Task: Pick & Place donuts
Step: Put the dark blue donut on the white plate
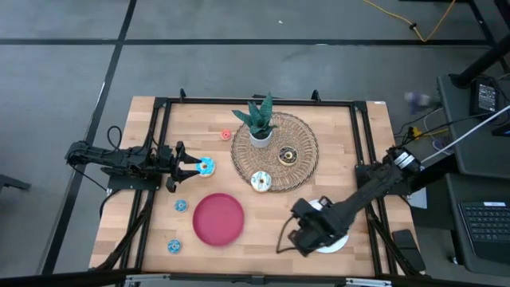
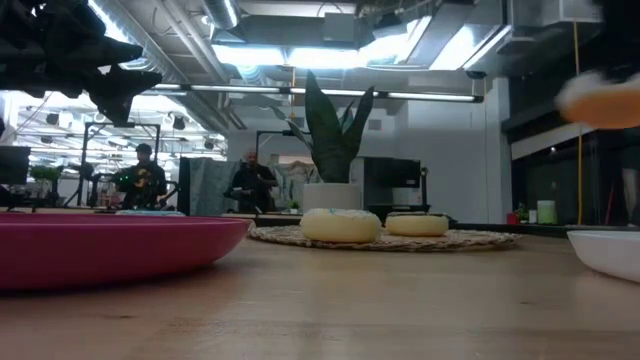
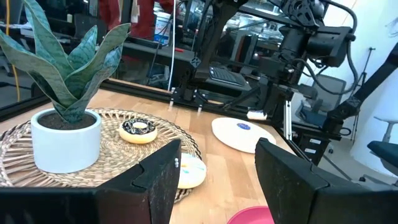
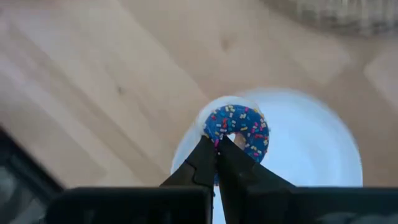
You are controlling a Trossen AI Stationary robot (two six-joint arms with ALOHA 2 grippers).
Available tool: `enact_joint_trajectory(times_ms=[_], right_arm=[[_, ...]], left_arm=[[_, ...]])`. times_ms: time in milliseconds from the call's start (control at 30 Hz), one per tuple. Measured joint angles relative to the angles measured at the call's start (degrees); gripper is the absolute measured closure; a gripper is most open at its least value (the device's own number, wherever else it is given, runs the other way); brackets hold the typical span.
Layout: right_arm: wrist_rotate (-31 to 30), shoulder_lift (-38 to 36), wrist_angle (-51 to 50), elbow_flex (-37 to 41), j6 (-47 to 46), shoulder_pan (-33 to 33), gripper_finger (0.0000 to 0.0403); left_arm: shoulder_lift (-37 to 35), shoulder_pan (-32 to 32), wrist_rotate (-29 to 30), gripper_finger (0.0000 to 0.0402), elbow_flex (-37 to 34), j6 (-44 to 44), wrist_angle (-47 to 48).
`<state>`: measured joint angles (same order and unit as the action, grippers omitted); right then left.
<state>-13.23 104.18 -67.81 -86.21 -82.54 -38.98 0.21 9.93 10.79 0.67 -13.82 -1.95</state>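
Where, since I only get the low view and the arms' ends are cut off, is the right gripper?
Observer: The right gripper is over the white plate, right of the red plate.
Operator: Holding anything?
Observer: Yes, it is shut on the rim of a blue sprinkled donut.
Operator: And the left?
Observer: The left gripper is open, at the light-blue iced donut, left of the woven mat.

High view: I look straight down on the whole bench [image 1: 143,231], potted plant [image 1: 260,121] near centre.
Low view: level at bench height, facing that plant [image 2: 335,140].
Left wrist: close, facing the plant [image 3: 65,118].
Right wrist: near, looking down on the white plate [image 4: 311,155].
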Motion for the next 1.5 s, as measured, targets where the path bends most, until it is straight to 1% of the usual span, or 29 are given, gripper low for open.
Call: enact_joint_trajectory(times_ms=[133,400,533,767,1033,1267,1400,1500], right_arm=[[2.25,-1.18,0.40,2.89,-4.46,-3.26,0.0393],[5.53,-1.27,4.82,8.81,-8.44,-9.01,0.0393],[5.61,-1.27,8.69,11.44,-8.68,-10.91,0.0392],[7.11,-1.27,12.08,15.20,-8.67,-13.42,0.0391],[7.81,-1.25,15.55,18.39,-8.37,-15.17,0.0390],[7.86,-1.22,20.71,20.92,-7.26,-15.34,0.0389],[7.56,-1.22,19.17,21.03,-6.64,-15.34,0.0388],[7.43,-1.22,18.91,21.05,-5.28,-15.33,0.0377]], left_arm=[[0.00,0.00,0.00,0.0203,0.00,0.00,0.00],[0.00,0.00,0.00,0.0203,0.00,0.00,0.00],[-0.02,-0.02,0.00,0.0203,0.00,0.00,0.00],[0.00,0.00,0.00,0.0203,0.00,0.00,0.02],[0.00,0.00,-0.02,0.0203,0.00,0.00,0.00],[0.00,0.00,0.00,0.0203,0.00,0.00,0.00],[0.00,0.00,0.00,0.0203,0.00,0.00,0.00],[-0.01,0.00,0.00,0.0203,0.00,0.00,0.01]])
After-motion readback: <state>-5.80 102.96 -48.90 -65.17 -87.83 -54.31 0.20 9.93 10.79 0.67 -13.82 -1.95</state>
